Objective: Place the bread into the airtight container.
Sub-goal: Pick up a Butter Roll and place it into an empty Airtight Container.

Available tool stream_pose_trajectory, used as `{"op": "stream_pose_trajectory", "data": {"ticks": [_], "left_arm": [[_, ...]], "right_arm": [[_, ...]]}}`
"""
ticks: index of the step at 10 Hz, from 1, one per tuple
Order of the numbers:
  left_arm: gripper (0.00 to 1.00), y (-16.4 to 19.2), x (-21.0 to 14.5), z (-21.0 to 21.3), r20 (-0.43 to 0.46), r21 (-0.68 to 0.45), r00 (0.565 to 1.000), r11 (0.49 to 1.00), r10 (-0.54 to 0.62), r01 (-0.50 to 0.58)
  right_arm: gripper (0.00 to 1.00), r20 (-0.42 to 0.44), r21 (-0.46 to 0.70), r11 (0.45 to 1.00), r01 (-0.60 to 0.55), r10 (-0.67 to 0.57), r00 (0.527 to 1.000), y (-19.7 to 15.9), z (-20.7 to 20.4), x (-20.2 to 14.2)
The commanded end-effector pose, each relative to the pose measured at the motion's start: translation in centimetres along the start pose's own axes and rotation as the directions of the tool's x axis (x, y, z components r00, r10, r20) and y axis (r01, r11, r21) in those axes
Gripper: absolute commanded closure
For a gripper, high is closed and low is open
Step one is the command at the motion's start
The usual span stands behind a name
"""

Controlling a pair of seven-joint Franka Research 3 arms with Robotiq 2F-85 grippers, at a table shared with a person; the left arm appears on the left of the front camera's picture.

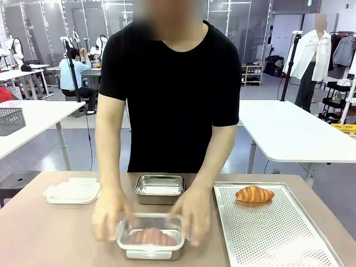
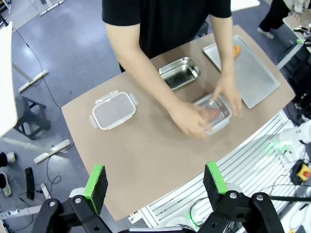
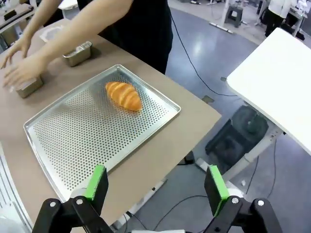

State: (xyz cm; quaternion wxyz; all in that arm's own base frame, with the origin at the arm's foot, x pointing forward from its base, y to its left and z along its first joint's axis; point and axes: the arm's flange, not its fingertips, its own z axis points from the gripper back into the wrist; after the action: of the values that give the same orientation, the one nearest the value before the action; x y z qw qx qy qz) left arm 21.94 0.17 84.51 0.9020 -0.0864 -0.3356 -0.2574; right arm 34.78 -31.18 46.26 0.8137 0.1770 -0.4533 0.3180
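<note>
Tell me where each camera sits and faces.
Front: robot's side of the table, facing the person, hands on the near container.
Left wrist: high above the table, looking down; open left gripper at bottom.
Right wrist: over the tray, facing the croissant; open right gripper at bottom.
Front and left wrist share that container.

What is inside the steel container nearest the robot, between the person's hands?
A brown piece of bread shows through the clear lid of the container. The person's hands cover both ends, so the lid's edges there are hidden.
</note>
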Motion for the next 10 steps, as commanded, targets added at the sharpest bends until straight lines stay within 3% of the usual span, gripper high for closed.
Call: {"op": "stream_pose_trajectory", "data": {"ticks": [1,10], "left_arm": [[0.00,-0.04,0.12,0.13,-0.003,-0.003,1.000,1.000,-0.009,0.009],[0.00,-0.04,0.12,0.13,-0.003,-0.003,1.000,1.000,-0.009,0.009]], "right_arm": [[0.00,0.020,-0.015,1.000,-0.025,0.025,0.999,0.24,0.48,0.20],[0.00,0.020,-0.015,1.000,-0.025,0.025,0.999,0.24,0.48,0.20]]}}
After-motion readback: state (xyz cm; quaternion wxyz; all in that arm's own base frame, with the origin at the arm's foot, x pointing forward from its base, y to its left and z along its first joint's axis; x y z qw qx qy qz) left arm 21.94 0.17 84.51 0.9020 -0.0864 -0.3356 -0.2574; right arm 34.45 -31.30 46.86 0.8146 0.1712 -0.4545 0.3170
